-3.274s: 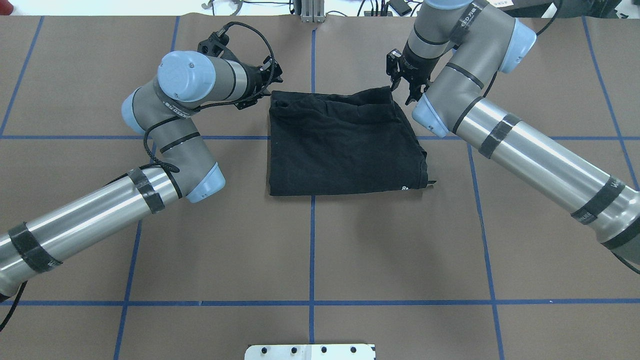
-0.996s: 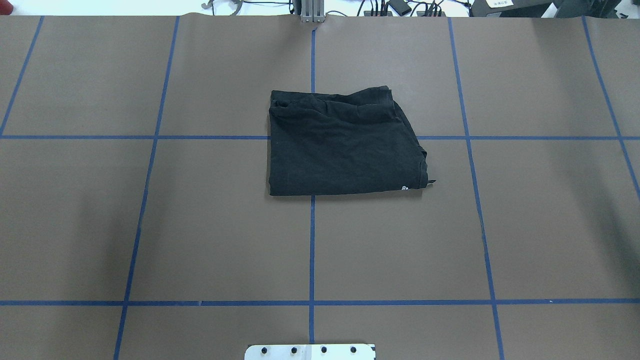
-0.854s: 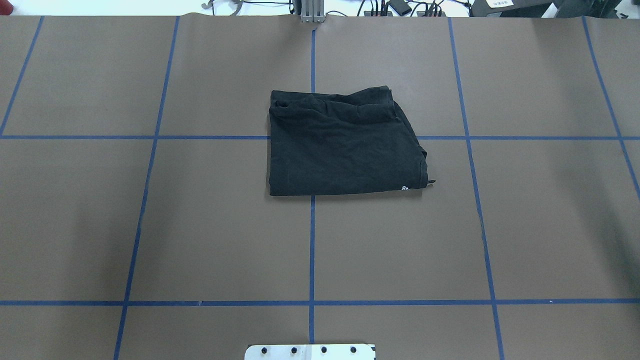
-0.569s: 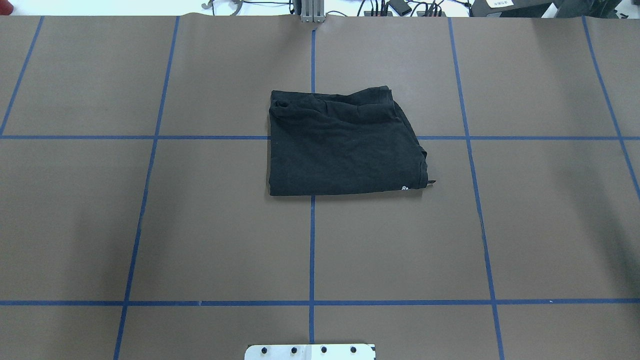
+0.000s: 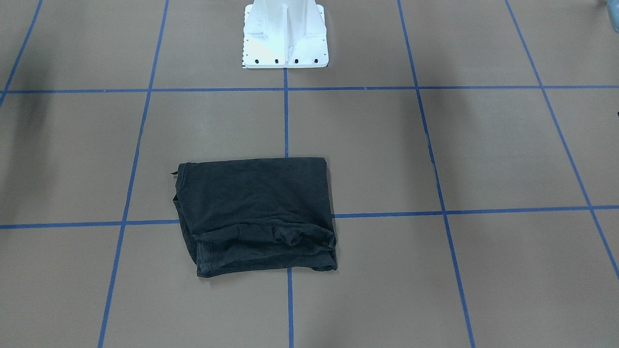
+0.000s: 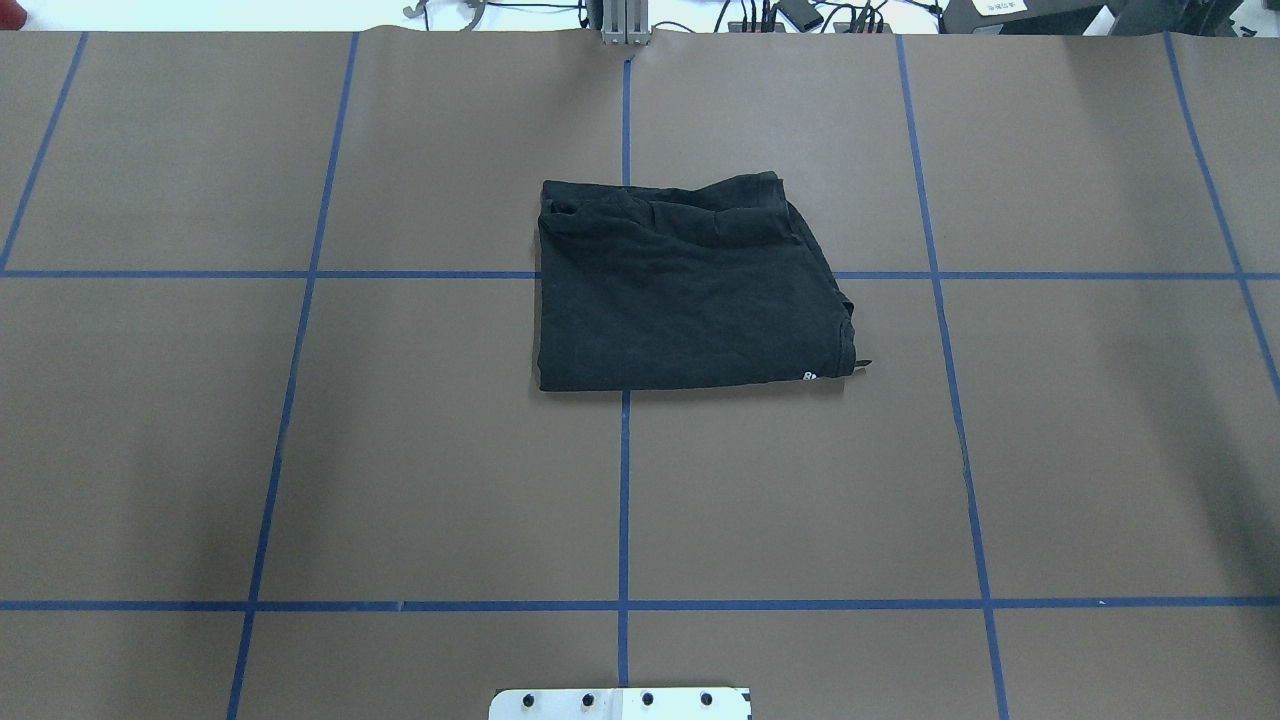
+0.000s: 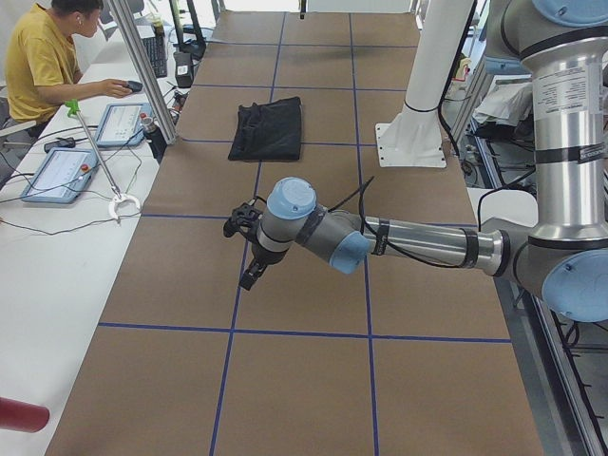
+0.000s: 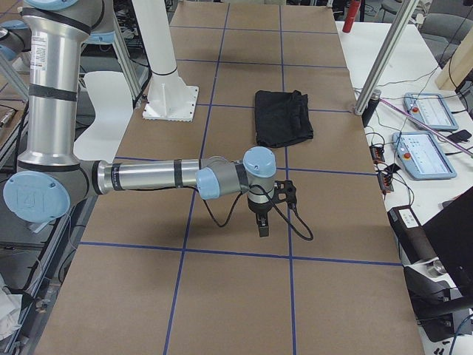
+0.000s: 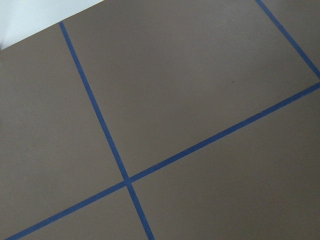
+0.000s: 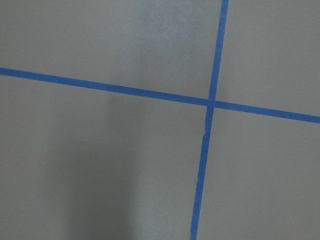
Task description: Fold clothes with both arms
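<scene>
Left: grey metal left arm (image 7: 418,242), black two-finger left gripper (image 7: 251,273), hovering over brown blue-taped table (image 6: 400,450); wide open.
Centre: black folded T-shirt (image 6: 690,290) lying mid-table, long axis running crosswise, bunched edges pointing away from robot.
Right: grey metal right arm (image 8: 148,176), black right gripper (image 8: 262,224), likewise wide open; both parking well clear, folding seemingly finished.

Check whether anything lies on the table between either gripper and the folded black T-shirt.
Nothing visible does. The left gripper and the right gripper each hover over bare brown table toward opposite ends, well apart from the T-shirt. Only flat blue tape lines cross the stretch between.
</scene>
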Robot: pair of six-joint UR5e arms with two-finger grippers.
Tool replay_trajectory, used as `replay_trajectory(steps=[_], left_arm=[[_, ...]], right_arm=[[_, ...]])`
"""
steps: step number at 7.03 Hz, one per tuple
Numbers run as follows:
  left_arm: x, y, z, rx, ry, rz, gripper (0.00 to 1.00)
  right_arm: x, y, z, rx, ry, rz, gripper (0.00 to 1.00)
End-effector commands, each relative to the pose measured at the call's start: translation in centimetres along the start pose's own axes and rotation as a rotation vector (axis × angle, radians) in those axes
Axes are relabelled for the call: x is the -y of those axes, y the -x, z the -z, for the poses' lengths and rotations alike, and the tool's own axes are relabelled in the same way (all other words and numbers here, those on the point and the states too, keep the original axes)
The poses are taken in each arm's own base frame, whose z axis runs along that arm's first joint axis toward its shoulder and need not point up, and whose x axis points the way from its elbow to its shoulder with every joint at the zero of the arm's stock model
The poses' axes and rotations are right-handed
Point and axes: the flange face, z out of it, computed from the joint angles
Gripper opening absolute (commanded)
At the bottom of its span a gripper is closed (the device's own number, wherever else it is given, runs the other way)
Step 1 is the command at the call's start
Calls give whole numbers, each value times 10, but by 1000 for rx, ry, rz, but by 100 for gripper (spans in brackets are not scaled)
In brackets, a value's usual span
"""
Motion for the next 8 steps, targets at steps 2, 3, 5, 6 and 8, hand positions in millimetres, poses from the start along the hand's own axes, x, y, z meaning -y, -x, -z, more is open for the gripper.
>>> replay_trajectory(steps=[2, 3, 5, 6, 8], left_arm=[[-9, -6, 2, -52, 10, 20, 100], [-13, -2, -2, -51, 18, 28, 100], [-25, 2, -5, -59, 35, 47, 100], [-50, 0, -4, -62, 53, 64, 100], [-52, 5, -10, -61, 70, 79, 100]], right_arm=[[-4, -4, 1, 17, 32, -37, 100], [-5, -4, 1, 17, 32, -37, 100], [-7, -5, -2, 40, 42, -44, 100], [-6, -1, 1, 43, 34, -37, 100], [0, 0, 3, 65, 41, -46, 100]])
